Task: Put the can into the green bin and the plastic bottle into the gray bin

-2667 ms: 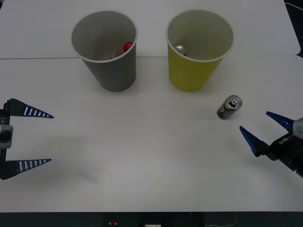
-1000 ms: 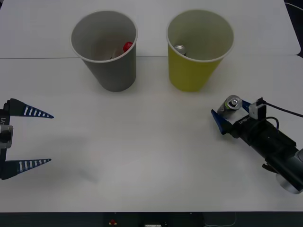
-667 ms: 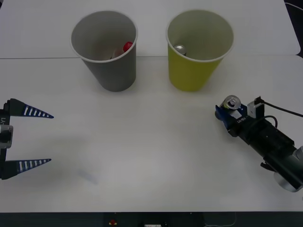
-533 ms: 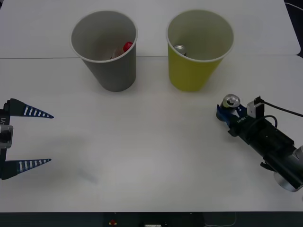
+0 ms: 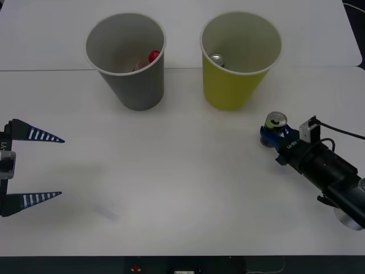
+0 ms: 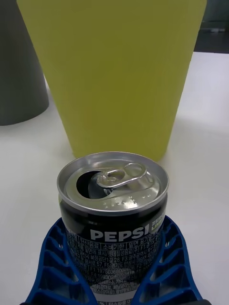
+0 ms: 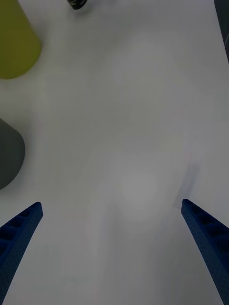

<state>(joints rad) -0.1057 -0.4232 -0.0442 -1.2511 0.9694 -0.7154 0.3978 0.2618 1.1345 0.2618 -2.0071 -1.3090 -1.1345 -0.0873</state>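
Right wrist view: right claw [image 6: 114, 281] clenched on the can [image 6: 113, 209]; left claw [image 5: 34, 166] splayed wide

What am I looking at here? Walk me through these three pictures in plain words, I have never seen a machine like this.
This is a two-armed robot on wheels. Each arm ends in a blue two-finger pincer.

The wide picture is taken from above the arms, looking down at a white table. The two tall pictures come from small cameras on the wrists, so each shows that arm's own fingers at the bottom.

On the table stand two big paper cups used as bins: the gray bin and the green bin. A plastic bottle with a red cap already lies inside the gray one, and another can's silver top shows inside the green one.

The right pincer is closed around the can, a small black Pepsi can standing upright near the green bin. The left pincer waits open at the table's left side, holding nothing.
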